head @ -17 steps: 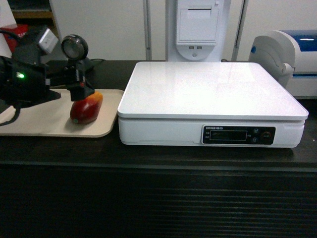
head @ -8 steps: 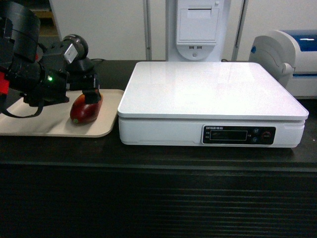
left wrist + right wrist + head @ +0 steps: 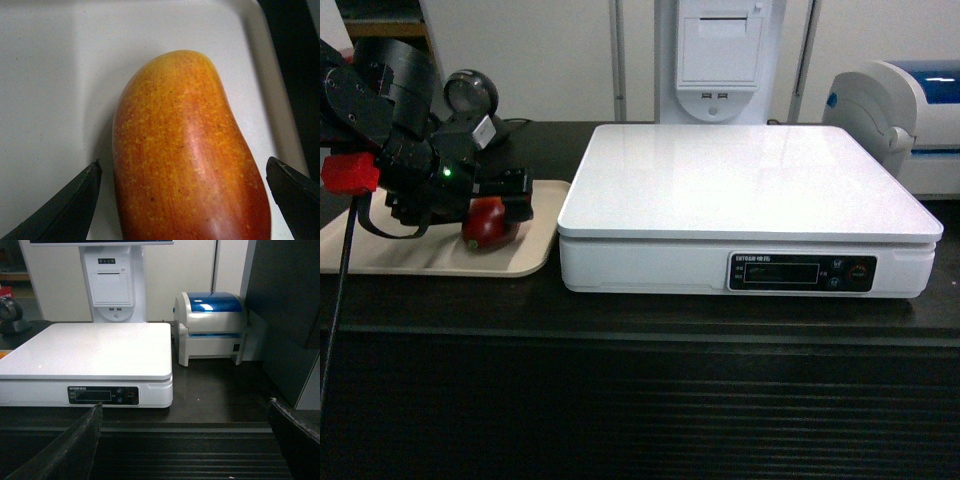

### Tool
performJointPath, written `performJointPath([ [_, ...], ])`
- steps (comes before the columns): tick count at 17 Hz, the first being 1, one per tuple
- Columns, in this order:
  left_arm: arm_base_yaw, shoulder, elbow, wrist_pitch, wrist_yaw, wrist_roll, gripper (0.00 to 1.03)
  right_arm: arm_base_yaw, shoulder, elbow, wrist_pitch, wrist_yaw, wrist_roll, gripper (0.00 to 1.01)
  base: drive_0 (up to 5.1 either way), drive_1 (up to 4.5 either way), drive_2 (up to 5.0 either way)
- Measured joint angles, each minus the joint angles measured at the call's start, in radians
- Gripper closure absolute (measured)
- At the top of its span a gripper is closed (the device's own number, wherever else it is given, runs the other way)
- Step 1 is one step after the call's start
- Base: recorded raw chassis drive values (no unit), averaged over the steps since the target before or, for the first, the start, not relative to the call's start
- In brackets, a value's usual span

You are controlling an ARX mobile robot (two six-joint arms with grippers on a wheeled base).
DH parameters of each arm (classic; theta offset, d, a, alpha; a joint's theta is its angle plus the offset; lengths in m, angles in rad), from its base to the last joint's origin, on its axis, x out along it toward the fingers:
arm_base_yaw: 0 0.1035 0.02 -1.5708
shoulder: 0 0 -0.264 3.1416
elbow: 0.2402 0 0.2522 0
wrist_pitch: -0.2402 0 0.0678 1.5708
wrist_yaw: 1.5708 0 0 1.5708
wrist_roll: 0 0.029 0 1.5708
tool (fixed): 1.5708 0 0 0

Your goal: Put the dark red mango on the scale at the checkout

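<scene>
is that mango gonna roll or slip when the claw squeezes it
Probably some risk of both. The dark red mango has a rounded, glossy skin, so the claw, open either side of it, may slide. It lies lengthwise on the flat beige tray, so a nudge could roll it sideways. It looks firm, not squashy.

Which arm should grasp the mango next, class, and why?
Left. The left gripper already straddles the dark red mango on the beige tray, jaws open on both sides. The right gripper sits in front of the scale, far from the fruit.

A beige tray (image 3: 430,262) is lying on the counter. A white-and-blue label printer (image 3: 212,327) is standing beside a white receipt printer (image 3: 114,282).
</scene>
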Motion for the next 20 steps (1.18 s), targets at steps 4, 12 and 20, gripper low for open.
performJointPath([
  [4,0.0,0.037,0.048,-0.027,-0.043,0.06,0.18,0.0,0.0,0.0,0.0,0.0,0.0,0.03,0.0,0.0,0.0],
  [12,-0.021,-0.052,-0.111,0.109,-0.067,0.111,0.42,0.0,0.0,0.0,0.0,0.0,0.0,0.03,0.0,0.0,0.0],
  [20,-0.253,-0.398,-0.229,0.144,-0.07,0.067,0.42,0.0,0.0,0.0,0.0,0.0,0.0,0.03,0.0,0.0,0.0],
])
